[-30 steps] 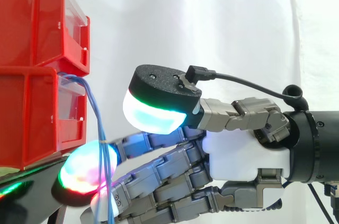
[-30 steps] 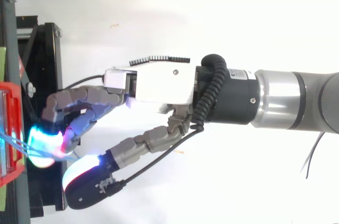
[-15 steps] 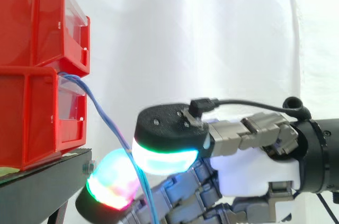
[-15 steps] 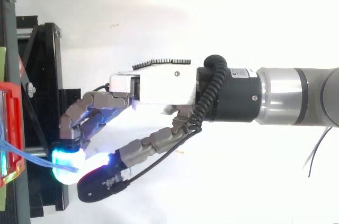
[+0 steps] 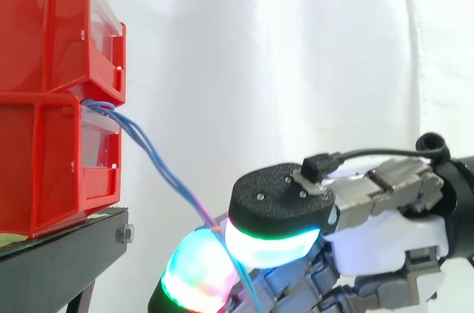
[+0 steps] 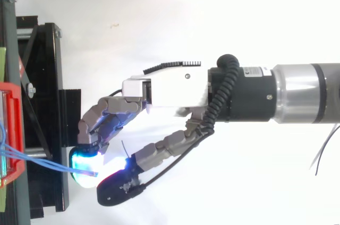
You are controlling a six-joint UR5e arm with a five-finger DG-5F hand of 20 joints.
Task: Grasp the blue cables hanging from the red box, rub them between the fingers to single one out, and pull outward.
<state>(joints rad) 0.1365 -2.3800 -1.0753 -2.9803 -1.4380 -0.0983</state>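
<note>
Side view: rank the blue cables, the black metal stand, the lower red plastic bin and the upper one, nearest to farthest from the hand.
1. blue cables, pinched by the hand.
2. black stand, lower left.
3. lower red bin, on the stand.
4. upper red bin, stacked on top.

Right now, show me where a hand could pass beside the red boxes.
Free: in front of the curtain, above the blue cables and the hand. Crowded: where the cables slant from the red boxes into the hand's pinch.
</note>
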